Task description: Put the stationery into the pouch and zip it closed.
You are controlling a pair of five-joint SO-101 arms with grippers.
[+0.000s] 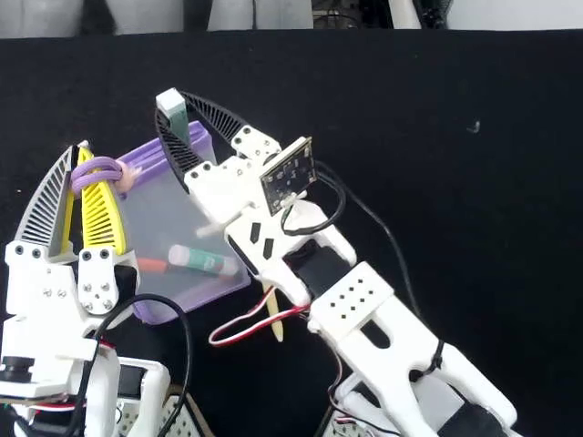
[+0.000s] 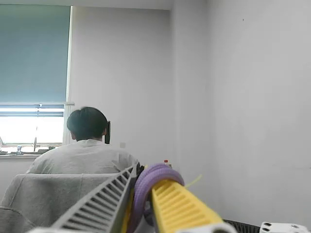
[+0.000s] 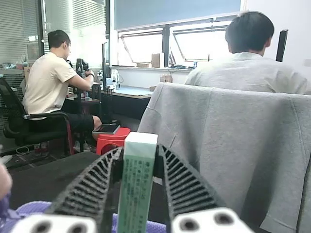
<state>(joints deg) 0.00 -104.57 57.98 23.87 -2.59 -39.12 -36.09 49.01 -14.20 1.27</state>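
The pouch (image 1: 168, 214) is translucent, with textured purple edges. Matt black cloth covers the bench (image 1: 455, 137). The eraser (image 1: 170, 109) has a green paper sleeve; the pencil (image 1: 276, 326) is pale wood.

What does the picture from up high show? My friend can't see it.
The right hand holds a green eraser by the far edge of a purple pouch, which the left hand grips. A glue stick and a red pen lie inside; a pencil lies on the black table.

High camera over table (image 1: 474, 109); wrist cameras roomward
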